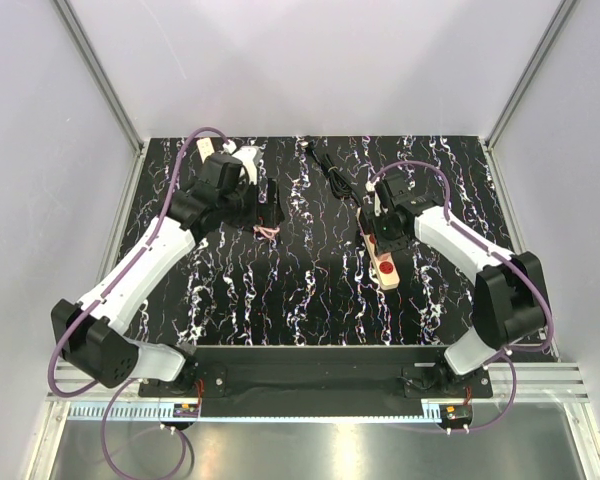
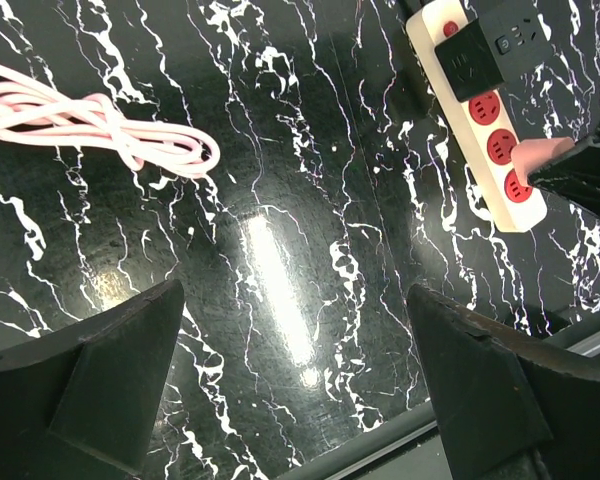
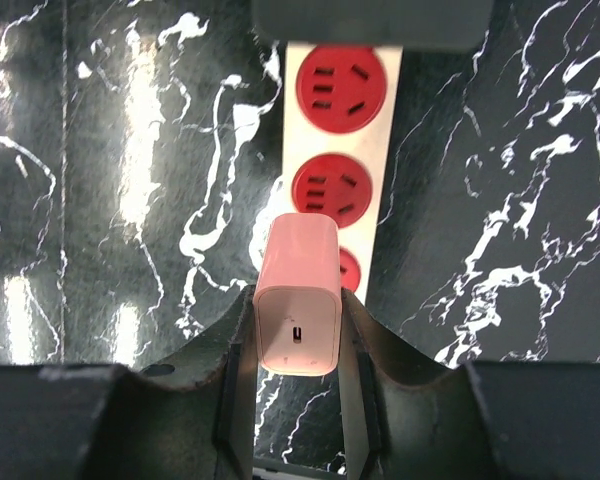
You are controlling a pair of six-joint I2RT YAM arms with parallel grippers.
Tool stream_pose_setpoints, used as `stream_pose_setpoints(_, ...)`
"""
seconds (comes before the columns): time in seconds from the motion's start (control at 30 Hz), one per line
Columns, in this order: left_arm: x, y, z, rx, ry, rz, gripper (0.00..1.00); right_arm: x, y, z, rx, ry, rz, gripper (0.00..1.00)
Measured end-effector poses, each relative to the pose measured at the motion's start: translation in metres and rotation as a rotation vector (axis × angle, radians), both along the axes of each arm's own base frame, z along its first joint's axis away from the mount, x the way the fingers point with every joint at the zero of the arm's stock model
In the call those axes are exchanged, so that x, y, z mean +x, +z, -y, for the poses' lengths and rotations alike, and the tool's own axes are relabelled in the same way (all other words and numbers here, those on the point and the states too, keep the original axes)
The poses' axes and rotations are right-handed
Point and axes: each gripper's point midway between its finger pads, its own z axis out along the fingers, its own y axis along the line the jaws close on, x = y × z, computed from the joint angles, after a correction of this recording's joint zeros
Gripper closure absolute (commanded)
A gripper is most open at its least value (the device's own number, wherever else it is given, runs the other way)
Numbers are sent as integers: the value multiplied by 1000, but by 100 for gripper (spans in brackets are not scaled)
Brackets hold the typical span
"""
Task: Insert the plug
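The right gripper [image 3: 298, 322] is squeezing the pink charger plug [image 3: 298, 268] tight between its two fingers. It is holding the plug right over the white power strip [image 3: 338, 140], at the end red socket [image 3: 352, 268] (the plug is hiding most of that one). So the lining-up step is going on, and I think the plug is not in yet. I cannot tell if it is touching. Next, the arm is going to need to put the prongs over the holes, keep the plug straight and push. The left gripper [image 2: 290, 370] is hovering wide open, holding nothing, near the pink cable [image 2: 110, 125] on the black marble table [image 1: 310, 290].
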Motion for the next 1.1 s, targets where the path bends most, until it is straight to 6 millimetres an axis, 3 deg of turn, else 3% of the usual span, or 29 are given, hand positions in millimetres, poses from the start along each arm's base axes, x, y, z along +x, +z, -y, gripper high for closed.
stream_pose_setpoints(0.33, 1, 2, -3, 6, 9, 11, 1, 10, -12, 4, 24, 5, -50, 100)
stream_pose_setpoints(0.77, 3, 1, -6, 9, 15, 11, 1, 17, -12, -1, 35, 39, -55, 100)
stream_pose_setpoints(1.1, 4, 1, -8, 8, 21, 11, 1, 8, -13, 3, 19, 41, -98, 100)
